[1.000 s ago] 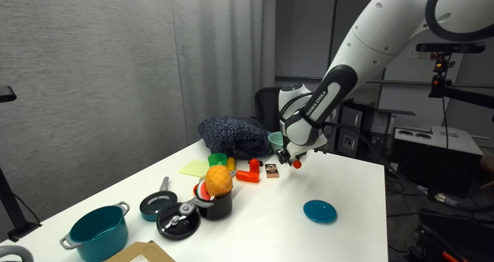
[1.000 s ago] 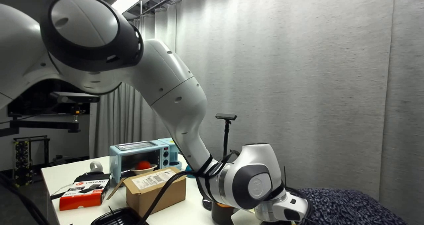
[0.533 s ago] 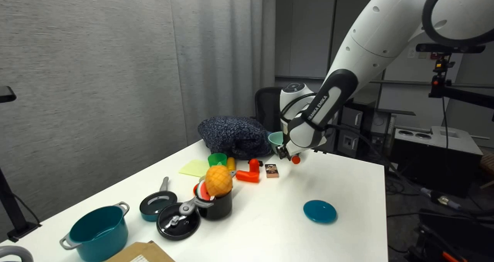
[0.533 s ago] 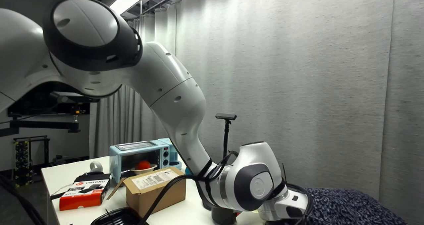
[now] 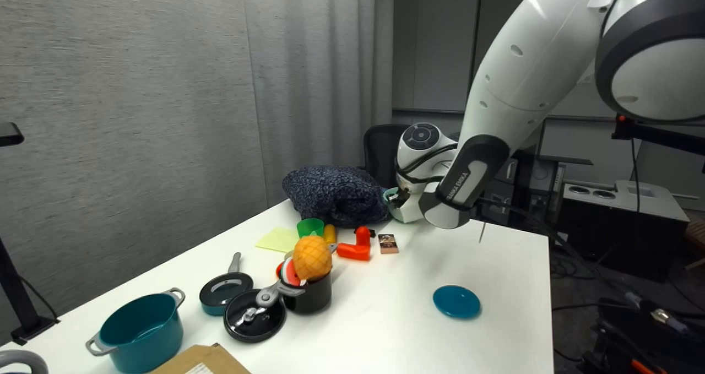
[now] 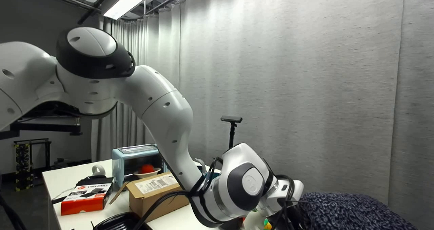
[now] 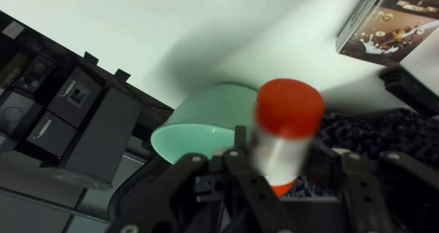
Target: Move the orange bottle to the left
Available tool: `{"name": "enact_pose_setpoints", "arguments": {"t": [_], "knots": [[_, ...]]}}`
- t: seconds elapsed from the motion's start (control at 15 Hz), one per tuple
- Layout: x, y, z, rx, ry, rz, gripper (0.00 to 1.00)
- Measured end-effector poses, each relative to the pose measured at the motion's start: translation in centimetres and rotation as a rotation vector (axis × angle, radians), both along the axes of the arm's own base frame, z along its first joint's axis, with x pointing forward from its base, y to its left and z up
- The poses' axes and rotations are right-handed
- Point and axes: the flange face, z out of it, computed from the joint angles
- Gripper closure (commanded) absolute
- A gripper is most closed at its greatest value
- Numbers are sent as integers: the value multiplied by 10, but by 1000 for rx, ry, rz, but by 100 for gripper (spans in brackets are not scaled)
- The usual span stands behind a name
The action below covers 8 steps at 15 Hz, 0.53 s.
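The orange bottle (image 7: 289, 116) has a red-orange cap, a pale label and an orange base. In the wrist view it stands between the two fingers, blurred and tilted. My gripper (image 7: 279, 142) is closed on it, above the table. In an exterior view the gripper (image 5: 397, 199) is at the table's far edge, in front of a mint bowl (image 5: 388, 193); the bottle is hidden there. In another exterior view the arm and the bottom edge of the picture hide the bottle.
The mint bowl also shows behind the bottle in the wrist view (image 7: 205, 106). A dark knitted cloth (image 5: 336, 195) lies beside it. A chocolate box (image 5: 388, 244), an orange-red block (image 5: 355, 250), a teal disc (image 5: 456, 302) and a black pot (image 5: 311, 297) are on the table.
The wrist has turned and the gripper has moved back and left towards the mint bowl. The bottle's red end, visible earlier under the gripper, is now hidden there. The upper arm has lowered.
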Motion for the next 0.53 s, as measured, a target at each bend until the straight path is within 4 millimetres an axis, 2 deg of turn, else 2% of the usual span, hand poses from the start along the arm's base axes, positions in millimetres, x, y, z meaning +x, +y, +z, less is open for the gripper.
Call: {"name": "enact_pose_setpoints", "arguments": {"t": [0.33, 0.53], "knots": [[-8, 29, -30, 43, 34, 1, 88], [-12, 32, -41, 88, 46, -23, 88]]}}
